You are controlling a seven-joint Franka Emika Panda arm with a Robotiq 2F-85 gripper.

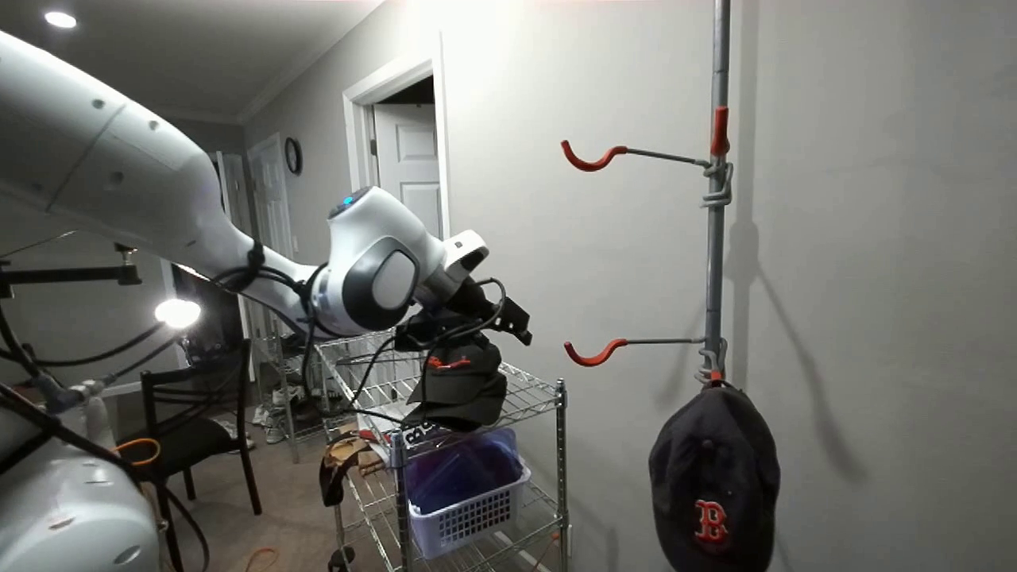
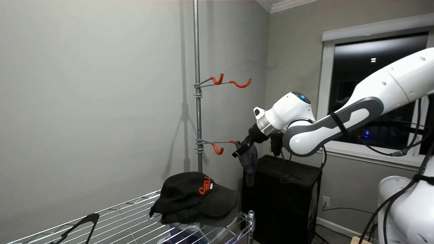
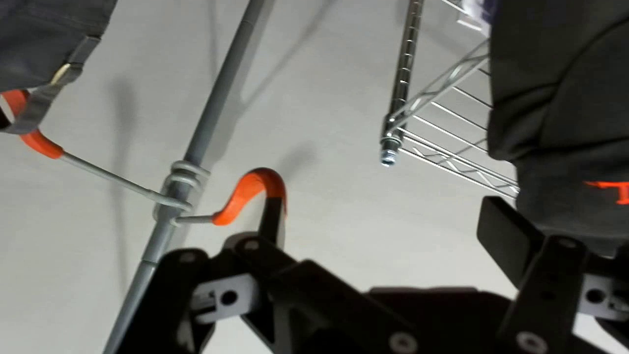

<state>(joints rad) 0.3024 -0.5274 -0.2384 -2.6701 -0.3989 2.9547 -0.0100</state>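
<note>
Widely parted fingers (image 3: 511,241), with one tip overlapping an orange-coated hook (image 3: 260,181) in the wrist view; contact impossible to judge. In both exterior views, a black baseball cap (image 2: 190,189) with orange lettering, stacked on another dark cap (image 2: 213,221) atop the wire tabletop (image 2: 125,217) of a shelving rack (image 1: 562,461). Beneath, in an exterior view, a pale perforated plastic basket (image 1: 425,531) with indistinct blue-purple contents (image 1: 461,477). Hung by its strap (image 3: 42,105) on a second hook (image 3: 42,143): navy "B" baseball cap (image 1: 707,469).
</note>
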